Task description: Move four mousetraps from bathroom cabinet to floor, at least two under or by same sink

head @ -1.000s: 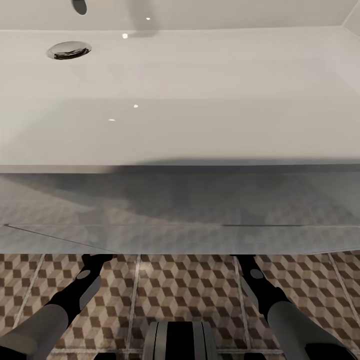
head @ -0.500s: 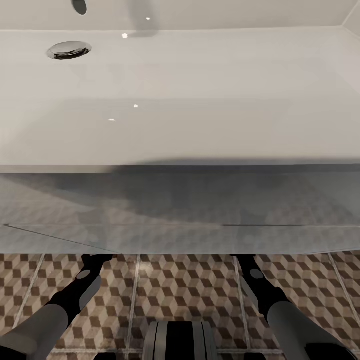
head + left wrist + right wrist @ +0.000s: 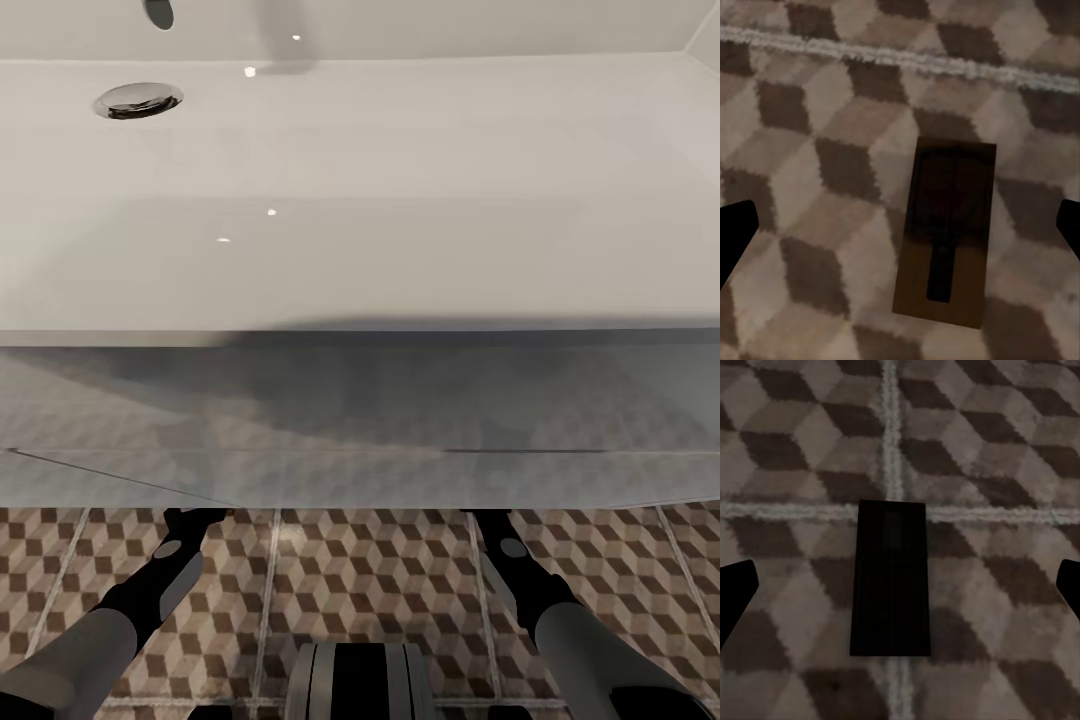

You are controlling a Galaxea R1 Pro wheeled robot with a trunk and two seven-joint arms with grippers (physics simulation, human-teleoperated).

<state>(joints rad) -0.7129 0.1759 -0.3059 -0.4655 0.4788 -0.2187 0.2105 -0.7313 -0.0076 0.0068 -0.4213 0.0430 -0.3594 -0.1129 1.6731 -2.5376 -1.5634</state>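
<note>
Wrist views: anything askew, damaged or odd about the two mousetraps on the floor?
Nothing stands out. One mousetrap lies flat on the cube-pattern floor between the open left gripper fingertips; the other mousetrap lies flat across a grout crossing below the open right gripper. Both look whole, and neither is gripped.

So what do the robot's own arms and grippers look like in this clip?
In the head view, the left arm and right arm each run from a smooth pale grey segment into a black wrist section bearing a small grey oval patch. In the wrist views, the left gripper and right gripper show only plain matte black fingertips. No cables or markings are visible.
</note>
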